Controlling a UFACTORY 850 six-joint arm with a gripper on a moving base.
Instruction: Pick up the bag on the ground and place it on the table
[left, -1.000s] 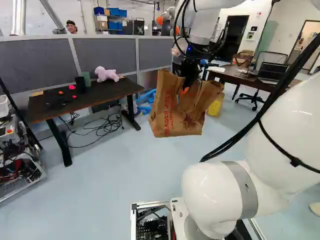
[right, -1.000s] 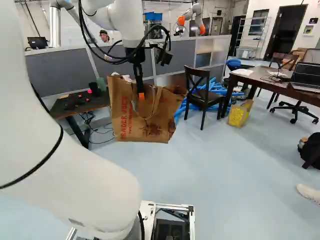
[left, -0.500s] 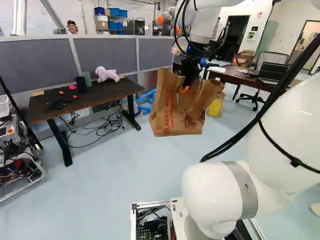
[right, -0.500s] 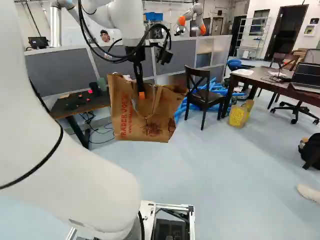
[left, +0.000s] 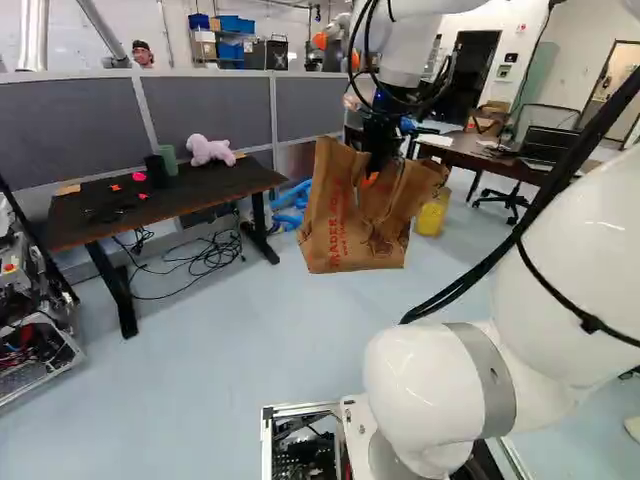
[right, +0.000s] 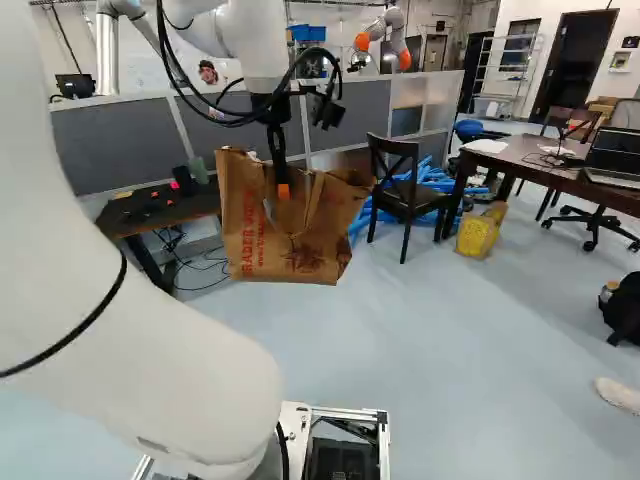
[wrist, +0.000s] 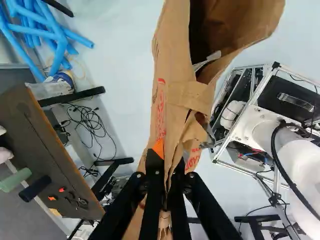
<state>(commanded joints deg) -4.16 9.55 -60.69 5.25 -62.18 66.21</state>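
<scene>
- Brown paper makes the bag (left: 345, 240), which hangs upright in the air above the pale floor (left: 240, 350), right of the black counter (left: 205, 185).
- The tool (wrist: 167, 165) is narrow: its two fingers stand close together, with the upper paper of the bag pinched between them. The mouth of the bag is open beside this grip.
- As I judge, the picking up is done and the carrying is the step in hand; the placing is not yet done.
- The black counter at the left seems the more likely goal, but a wooden counter (right: 515, 158) stands also at the far right, with a laptop (right: 612, 155), so I cannot be fully sure.
- If the black counter is the goal, the next move must bring the bag to the left and over its edge, with the bottom kept higher than the top surface.
- On its far side lie the pink toy (left: 210, 150) and the dark cup (left: 160, 170); the bag should probably come down on the nearer part, to not push them.
- The paper is soft and may swing, fold or tear at the grip, so the lowering should be slow, and the tool should open only when the bottom rests flat.
</scene>
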